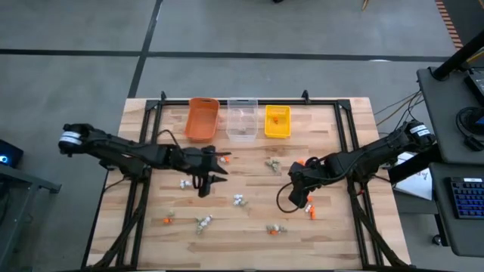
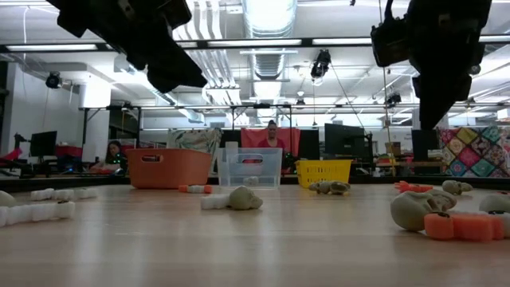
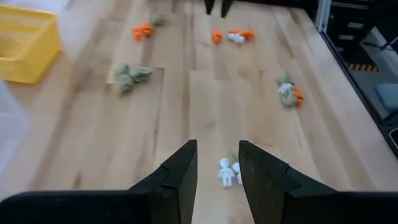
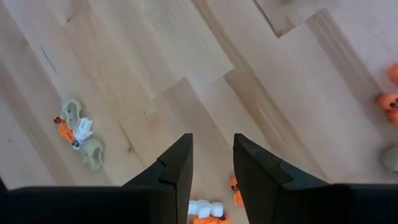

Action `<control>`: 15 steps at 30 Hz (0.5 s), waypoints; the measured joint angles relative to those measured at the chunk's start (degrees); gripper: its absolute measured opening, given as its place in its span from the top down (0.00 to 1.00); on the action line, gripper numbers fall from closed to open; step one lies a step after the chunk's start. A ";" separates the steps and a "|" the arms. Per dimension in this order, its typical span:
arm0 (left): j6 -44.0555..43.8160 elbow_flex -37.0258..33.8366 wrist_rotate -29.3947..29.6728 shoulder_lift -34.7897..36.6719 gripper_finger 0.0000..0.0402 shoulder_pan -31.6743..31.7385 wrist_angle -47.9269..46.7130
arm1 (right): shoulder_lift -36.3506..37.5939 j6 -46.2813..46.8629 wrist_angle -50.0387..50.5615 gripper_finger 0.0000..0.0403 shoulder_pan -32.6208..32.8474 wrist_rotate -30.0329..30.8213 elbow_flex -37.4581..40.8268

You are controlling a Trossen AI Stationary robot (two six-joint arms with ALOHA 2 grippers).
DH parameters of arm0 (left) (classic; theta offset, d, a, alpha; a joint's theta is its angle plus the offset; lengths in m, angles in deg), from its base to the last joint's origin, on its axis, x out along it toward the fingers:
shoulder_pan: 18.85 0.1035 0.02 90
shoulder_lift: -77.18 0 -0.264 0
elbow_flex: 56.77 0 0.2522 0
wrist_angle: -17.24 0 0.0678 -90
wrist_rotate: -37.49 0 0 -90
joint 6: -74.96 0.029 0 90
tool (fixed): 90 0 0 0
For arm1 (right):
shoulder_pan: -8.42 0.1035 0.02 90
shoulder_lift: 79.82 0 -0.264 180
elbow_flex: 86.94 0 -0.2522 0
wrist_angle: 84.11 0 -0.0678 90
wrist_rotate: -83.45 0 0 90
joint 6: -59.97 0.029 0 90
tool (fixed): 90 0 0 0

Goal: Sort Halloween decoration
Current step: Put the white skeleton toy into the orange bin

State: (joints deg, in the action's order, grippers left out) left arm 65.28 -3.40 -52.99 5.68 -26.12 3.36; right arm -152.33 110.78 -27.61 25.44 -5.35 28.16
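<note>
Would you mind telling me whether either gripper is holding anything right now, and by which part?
Nothing is held. The left gripper and right gripper are both open, with only the wooden table and small toys lying on it visible between their fingers.

Grey floor (image 1: 249, 30) around the wooden tabletop (image 1: 249, 219) — beyond, ceiling lights (image 2: 267, 16), monitors (image 2: 343, 139), a patchwork quilt (image 2: 474, 151).

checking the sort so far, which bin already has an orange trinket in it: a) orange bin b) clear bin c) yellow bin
c, in the high view the yellow bin holds a small orange trinket, while the orange bin and clear bin show none inside.
</note>
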 joint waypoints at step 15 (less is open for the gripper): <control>-11.50 0.12 -4.96 -9.30 0.59 -8.52 -3.09 | 0.00 -6.57 -0.18 0.75 0.00 -0.07 0.00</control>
State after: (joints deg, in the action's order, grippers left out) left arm 53.78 -3.28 -57.95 -3.62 -34.64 0.26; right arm -152.33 104.22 -27.79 25.44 -5.41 28.16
